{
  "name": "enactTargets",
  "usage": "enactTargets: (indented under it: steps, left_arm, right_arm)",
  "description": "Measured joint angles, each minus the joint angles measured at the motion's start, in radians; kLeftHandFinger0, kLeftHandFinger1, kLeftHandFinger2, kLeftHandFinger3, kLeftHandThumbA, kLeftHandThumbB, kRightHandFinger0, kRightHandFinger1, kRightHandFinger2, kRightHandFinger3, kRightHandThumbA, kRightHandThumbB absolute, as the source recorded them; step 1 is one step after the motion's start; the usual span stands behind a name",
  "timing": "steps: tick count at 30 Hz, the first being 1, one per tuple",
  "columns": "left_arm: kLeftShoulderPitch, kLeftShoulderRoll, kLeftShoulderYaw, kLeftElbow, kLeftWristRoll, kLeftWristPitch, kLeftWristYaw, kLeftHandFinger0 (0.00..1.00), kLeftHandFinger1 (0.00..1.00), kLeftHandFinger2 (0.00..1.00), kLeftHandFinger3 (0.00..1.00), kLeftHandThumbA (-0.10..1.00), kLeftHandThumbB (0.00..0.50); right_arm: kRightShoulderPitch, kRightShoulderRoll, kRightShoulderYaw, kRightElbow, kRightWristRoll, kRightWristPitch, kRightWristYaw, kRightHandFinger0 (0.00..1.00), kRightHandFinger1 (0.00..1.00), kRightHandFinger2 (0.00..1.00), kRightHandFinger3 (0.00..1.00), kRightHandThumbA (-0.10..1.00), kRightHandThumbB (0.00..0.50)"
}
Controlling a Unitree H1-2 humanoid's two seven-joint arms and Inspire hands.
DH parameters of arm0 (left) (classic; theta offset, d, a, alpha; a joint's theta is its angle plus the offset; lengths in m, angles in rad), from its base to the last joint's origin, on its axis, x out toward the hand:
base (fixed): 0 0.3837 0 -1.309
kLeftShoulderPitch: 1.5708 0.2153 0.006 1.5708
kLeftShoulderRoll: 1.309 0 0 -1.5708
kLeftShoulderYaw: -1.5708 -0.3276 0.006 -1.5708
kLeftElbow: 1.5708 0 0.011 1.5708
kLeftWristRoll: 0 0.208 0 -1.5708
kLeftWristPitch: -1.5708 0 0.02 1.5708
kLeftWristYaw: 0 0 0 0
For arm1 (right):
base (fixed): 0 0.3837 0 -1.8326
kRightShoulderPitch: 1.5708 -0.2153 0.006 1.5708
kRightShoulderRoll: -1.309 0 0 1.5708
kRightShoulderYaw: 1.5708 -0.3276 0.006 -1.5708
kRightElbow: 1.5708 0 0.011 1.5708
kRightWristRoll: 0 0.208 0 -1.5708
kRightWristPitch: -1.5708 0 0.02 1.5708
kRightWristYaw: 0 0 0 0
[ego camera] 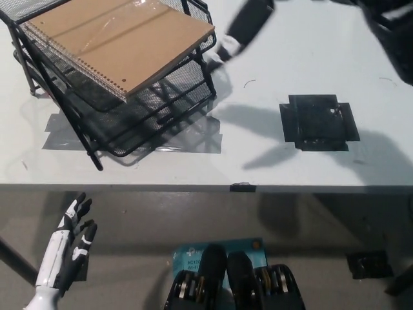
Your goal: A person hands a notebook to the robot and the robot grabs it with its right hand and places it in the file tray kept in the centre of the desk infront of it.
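A brown spiral-bound notebook [122, 39] lies flat on the top tier of the black wire-mesh file tray [181, 87] at the upper left of the white desk. My black right hand [244, 27] is blurred at the top, just right of the tray's corner, lifted clear of the notebook, with its fingers stretched out and holding nothing. Most of that hand and arm is cut off by the top edge. Below the desk's front edge at the lower left, my white left hand [68, 252] rests open with its fingers spread.
A black tape square [317, 121] marks the desk to the right of the tray. Grey tape patches [61, 132] lie under the tray's feet. The desk's front edge [129, 187] crosses the picture, with a teal label [193, 250] on the floor below.
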Motion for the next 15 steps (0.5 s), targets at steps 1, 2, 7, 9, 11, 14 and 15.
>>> enactTargets:
  steps: [1,2,7,9,11,14,15]
  left_arm:
    - [0.000,0.000,0.000,0.000,0.000,0.000,0.000,0.86,0.99,1.00,1.00,0.91,0.409]
    - [0.001,0.000,0.000,0.000,0.000,0.000,0.000,0.86,0.99,1.00,1.00,0.91,0.409]
    - [0.002,-0.002,-0.001,0.001,0.000,0.001,0.000,0.90,1.00,1.00,1.00,0.93,0.407]
    - [0.003,-0.002,-0.001,0.001,0.000,0.002,0.000,0.91,1.00,1.00,1.00,0.95,0.414]
    - [0.005,-0.002,-0.001,0.001,-0.001,0.001,0.000,0.98,1.00,1.00,1.00,0.97,0.430]
    - [0.010,-0.003,-0.004,0.002,-0.003,0.001,0.000,1.00,1.00,1.00,1.00,0.98,0.444]
    - [0.010,-0.003,-0.004,0.002,-0.003,0.001,0.000,1.00,1.00,1.00,1.00,0.99,0.453]
  right_arm:
    - [0.047,-0.028,-0.004,-0.052,0.017,0.002,-0.007,1.00,1.00,1.00,1.00,1.00,0.477]
    - [0.069,-0.038,-0.007,-0.072,0.025,0.004,-0.012,1.00,1.00,1.00,1.00,1.00,0.477]
    - [0.299,-0.119,-0.054,-0.242,0.077,0.015,-0.040,1.00,1.00,1.00,1.00,1.00,0.434]
    - [0.361,-0.130,-0.072,-0.284,0.087,0.017,-0.045,1.00,1.00,1.00,1.00,1.00,0.442]
    - [0.454,-0.135,-0.094,-0.333,0.096,0.017,-0.054,1.00,1.00,1.00,1.00,1.00,0.487]
    - [0.666,-0.130,-0.131,-0.459,0.112,0.018,-0.077,1.00,1.00,1.00,1.00,1.00,0.464]
    - [0.666,-0.130,-0.131,-0.459,0.112,0.018,-0.077,1.00,1.00,1.00,1.00,1.00,0.481]
